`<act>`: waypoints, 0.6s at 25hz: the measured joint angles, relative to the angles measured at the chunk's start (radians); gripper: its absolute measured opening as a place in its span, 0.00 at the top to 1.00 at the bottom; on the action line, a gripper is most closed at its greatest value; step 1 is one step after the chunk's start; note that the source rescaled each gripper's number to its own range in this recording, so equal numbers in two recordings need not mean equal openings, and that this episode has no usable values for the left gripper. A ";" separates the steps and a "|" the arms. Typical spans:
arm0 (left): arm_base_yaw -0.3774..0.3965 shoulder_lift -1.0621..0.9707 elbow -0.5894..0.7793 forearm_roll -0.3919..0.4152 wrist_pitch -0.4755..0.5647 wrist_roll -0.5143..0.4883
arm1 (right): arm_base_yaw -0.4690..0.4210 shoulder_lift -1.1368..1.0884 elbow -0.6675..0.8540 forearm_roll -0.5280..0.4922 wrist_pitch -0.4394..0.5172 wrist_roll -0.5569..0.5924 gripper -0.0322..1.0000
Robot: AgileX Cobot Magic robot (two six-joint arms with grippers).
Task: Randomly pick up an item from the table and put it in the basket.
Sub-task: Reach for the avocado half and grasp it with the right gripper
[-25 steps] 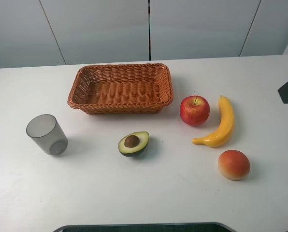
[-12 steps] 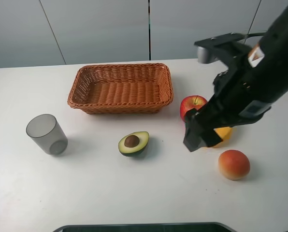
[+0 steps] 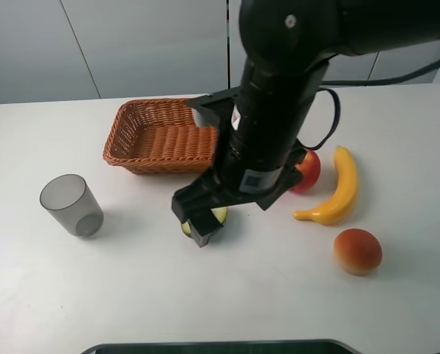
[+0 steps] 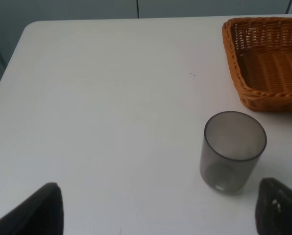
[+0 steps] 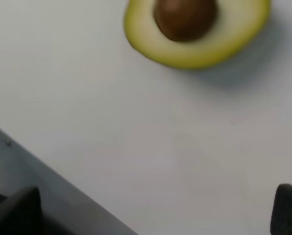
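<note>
Reaching across the middle of the large white smooth tabletop point(image 3: 131, 295), the black right arm point(image 3: 279, 96) holds the right gripper point(image 3: 199, 221) low over the halved avocado with dark green skin, yellow-green flesh and a round brown pit point(image 5: 195, 29).

In the right wrist view its dark fingertips point(image 5: 16, 213) are spread wide, with only bare tabletop between them. The halved avocado lies ahead of them, cut face up, touching neither.

From the high camera the arm hides most of the fruit, and only a sliver of flesh shows beside the gripper. The avocado rests on the tabletop just in front of the rectangular orange-brown woven wicker basket point(image 3: 142, 133), outside it and apart from its near wall.

A grey translucent cup point(image 3: 71, 205) stands upright, well to the left of the avocado. To the right are a red apple point(image 3: 309, 169), partly behind the arm, a yellow banana point(image 3: 339, 188) just beside it, and an orange-red peach point(image 3: 357, 251) lying apart.

The left gripper point(image 4: 158, 213) is above the tabletop. Its fingertips point(image 4: 38, 210) are set wide and hold nothing, and the cup and a corner of the basket lie ahead of it.
</note>
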 joint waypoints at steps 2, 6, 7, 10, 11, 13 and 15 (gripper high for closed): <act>0.000 0.000 0.000 0.000 0.000 0.000 | 0.012 0.044 -0.040 0.004 -0.014 0.024 0.00; 0.000 0.000 0.000 0.000 0.000 0.000 | 0.020 0.128 -0.116 0.004 -0.059 0.117 0.00; 0.000 0.000 0.000 0.000 0.000 0.000 | 0.020 0.148 -0.132 -0.003 -0.071 0.144 0.00; 0.000 0.000 0.000 0.000 0.000 0.000 | 0.021 0.198 -0.170 -0.012 -0.105 0.234 0.00; 0.000 0.000 0.000 0.000 0.000 0.000 | 0.021 0.211 -0.177 -0.015 -0.118 0.260 0.00; 0.000 0.000 0.000 0.000 0.000 0.000 | 0.021 0.233 -0.181 -0.020 -0.139 0.310 0.00; 0.000 0.000 0.000 0.000 0.000 0.000 | 0.021 0.253 -0.181 -0.025 -0.149 0.347 0.00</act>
